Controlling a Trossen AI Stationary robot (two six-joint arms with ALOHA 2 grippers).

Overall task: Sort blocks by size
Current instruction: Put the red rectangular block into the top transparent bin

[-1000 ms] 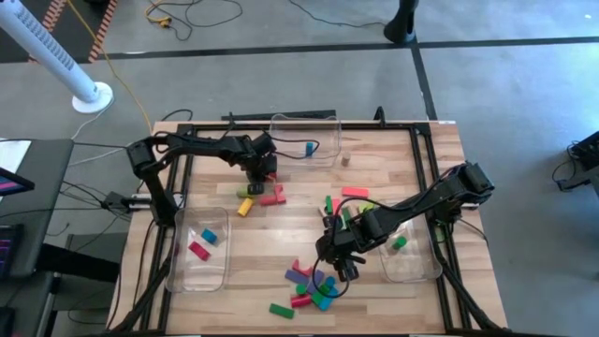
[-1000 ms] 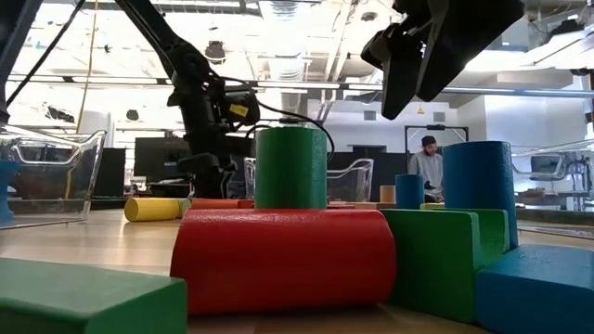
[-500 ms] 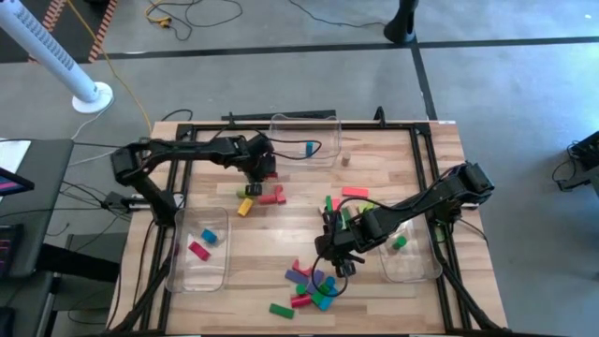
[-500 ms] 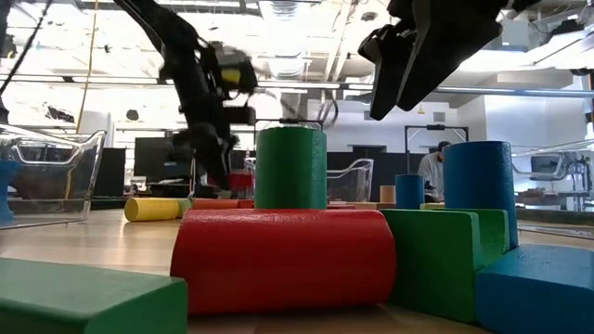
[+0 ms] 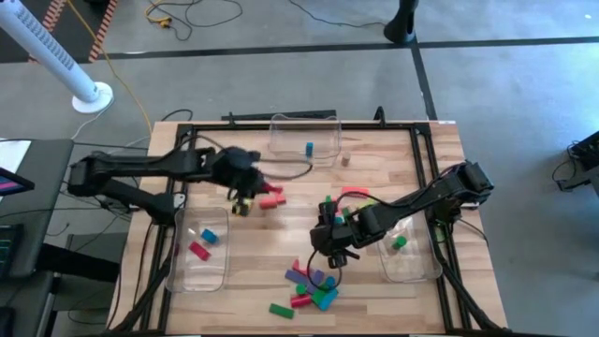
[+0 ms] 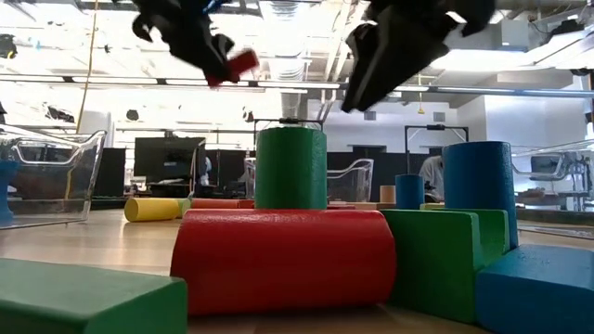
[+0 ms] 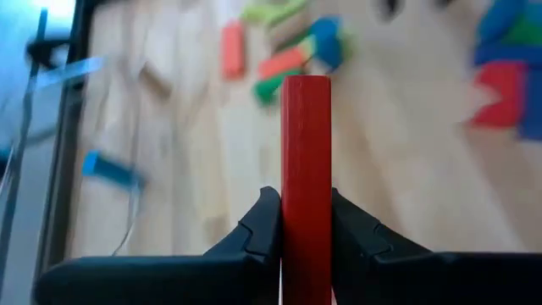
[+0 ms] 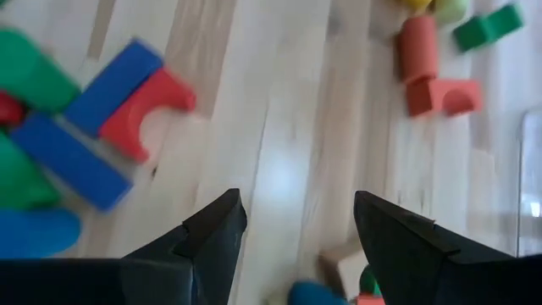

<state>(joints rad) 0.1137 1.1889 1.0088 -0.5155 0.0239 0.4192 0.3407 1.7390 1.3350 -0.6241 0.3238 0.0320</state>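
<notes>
Your left end effector is clenched on a red bar, gripped low so most of the bar sticks out past the fingers. It's off the desk, above the left-centre area, near the loose red blocks.

Step in hand, as I read it: bring the bar to the right gripper, to hand it over. The left bin already holds a blue and a pink block; the far bin holds one blue piece. I can't tell from here which size class goes where, so check that before you commit.

- Keep the grip tight; the long overhang will lever if it clips the right gripper.
- Come in between the right fingers, then release once they have hold.

The right end effector is released, holding nothing, hovering above bare desk beside the main pile. Bring it to meet the left arm's bar. The right bin has a green block in it.
</notes>
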